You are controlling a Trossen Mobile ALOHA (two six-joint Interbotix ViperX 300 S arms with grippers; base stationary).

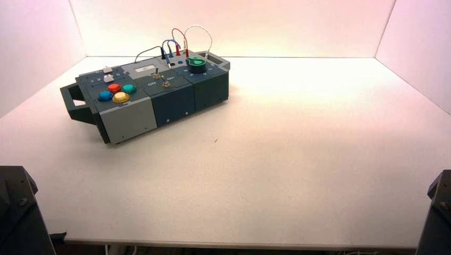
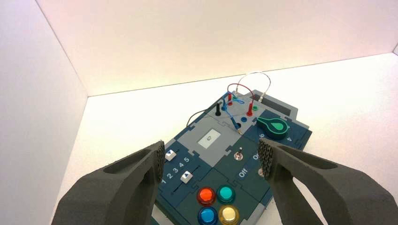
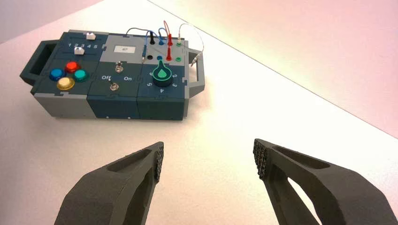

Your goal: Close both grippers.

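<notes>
Both tools are spread wide and hold nothing, the left tool hovering near the box at the tabletop's far left, the right tool at the front right, so closing both remains undone.

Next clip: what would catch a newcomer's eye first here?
The box on the white table, far left of centre, with four coloured buttons at its near-left end and a green knob and looping wires at the far end. Both grippers are wide open: the left gripper short of the box, the right gripper over bare table.
</notes>
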